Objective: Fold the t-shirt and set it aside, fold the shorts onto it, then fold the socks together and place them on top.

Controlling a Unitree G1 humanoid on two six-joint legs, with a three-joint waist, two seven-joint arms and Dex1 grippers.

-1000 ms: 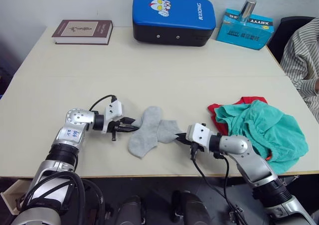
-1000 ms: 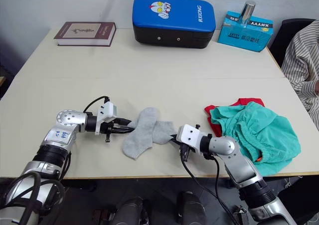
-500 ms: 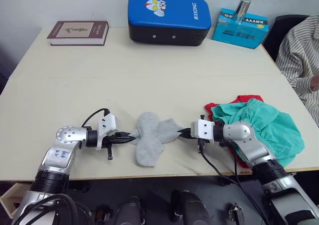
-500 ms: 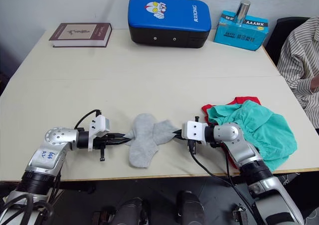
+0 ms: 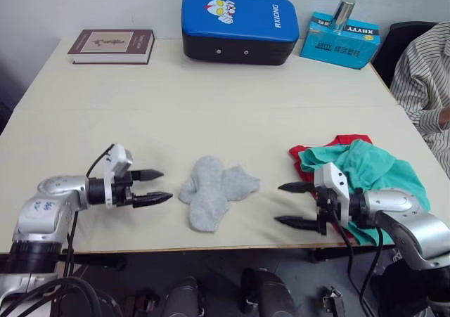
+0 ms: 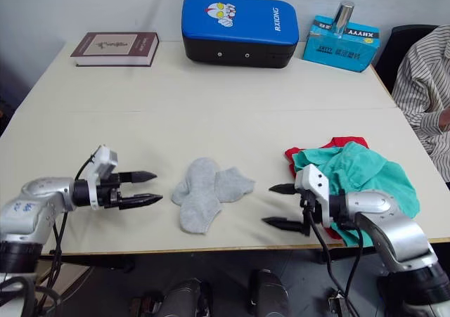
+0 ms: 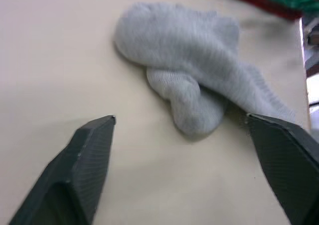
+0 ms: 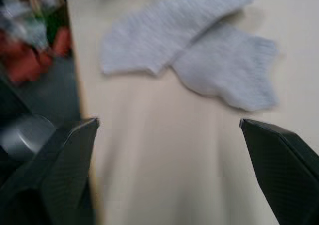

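Both arms reach in low over the near edge of the counter, forearms roughly level. The left pincer points toward 3 o'clock, its two black fingers spread apart and holding nothing. The right pincer points toward 9 o'clock, fingers likewise spread wide and empty, facing the left one.

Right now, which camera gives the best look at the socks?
The left wrist view: the socks are close up there, with one lying across the other and the knit visible. The right wrist view shows them crossed but blurred. Both eye views show them small on the table, between the open left gripper and right gripper.
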